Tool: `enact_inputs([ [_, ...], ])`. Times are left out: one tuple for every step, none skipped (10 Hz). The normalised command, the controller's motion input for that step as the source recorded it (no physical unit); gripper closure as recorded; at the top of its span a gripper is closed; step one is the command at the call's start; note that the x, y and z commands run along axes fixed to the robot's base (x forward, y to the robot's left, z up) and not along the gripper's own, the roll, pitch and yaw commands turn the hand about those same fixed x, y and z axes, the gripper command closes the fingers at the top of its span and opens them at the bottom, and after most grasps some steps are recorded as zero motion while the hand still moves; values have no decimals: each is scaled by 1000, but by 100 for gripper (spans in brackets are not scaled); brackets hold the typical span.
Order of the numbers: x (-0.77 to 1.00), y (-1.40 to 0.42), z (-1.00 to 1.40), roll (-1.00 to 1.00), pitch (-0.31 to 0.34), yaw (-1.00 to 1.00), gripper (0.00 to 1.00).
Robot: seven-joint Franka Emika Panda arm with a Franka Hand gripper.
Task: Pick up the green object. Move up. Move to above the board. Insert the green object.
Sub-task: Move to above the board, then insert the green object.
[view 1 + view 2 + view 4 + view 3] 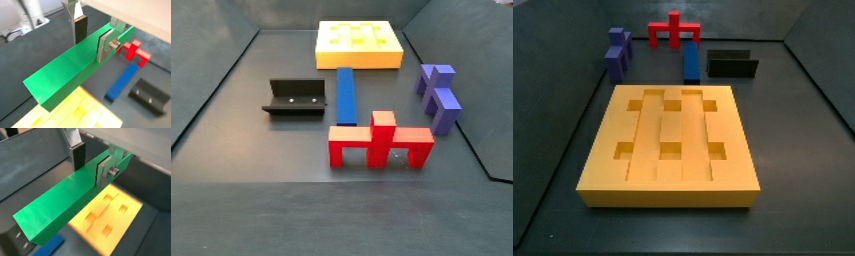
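Note:
In both wrist views my gripper [91, 47] [90, 173] is shut on the green object [63, 75] [57, 205], a long plain green bar. One finger is on each long side, near the middle. The bar hangs in the air, about level. The board [110, 213], a yellow-orange block with grooves and square holes, lies below the bar, and one corner shows in a wrist view [80, 112]. The board also lies on the floor in both side views [671, 140] [358, 45]. Neither side view shows the gripper or the green bar.
A long blue bar [691, 62] [345, 93] [123, 82] lies beyond the board's end. Next to it are the dark fixture [734, 64] [294, 98] [148, 96], a red piece [673, 33] [381, 142] [137, 50] and a purple piece [617, 52] [438, 95]. Dark walls ring the floor.

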Motion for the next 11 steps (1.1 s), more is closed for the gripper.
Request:
enact_inputs([
  [270, -769, 137, 35, 145, 10, 100],
  [188, -395, 78, 47, 144, 9, 100],
  [108, -192, 49, 37, 107, 12, 100],
  [54, 0, 0, 0, 0, 0, 100],
  [54, -23, -66, -4, -36, 0, 100],
  [-854, 0, -623, -93, -307, -171, 100],
  [-1000, 31, -860, -63, -191, -149, 100],
  [-566, 0, -1000, -26, -121, -100, 100],
  [-260, -140, -1000, 0, -130, -69, 100],
  [-3, -160, -940, -26, -137, 0, 100],
  [31, -251, -694, -116, -190, 77, 100],
])
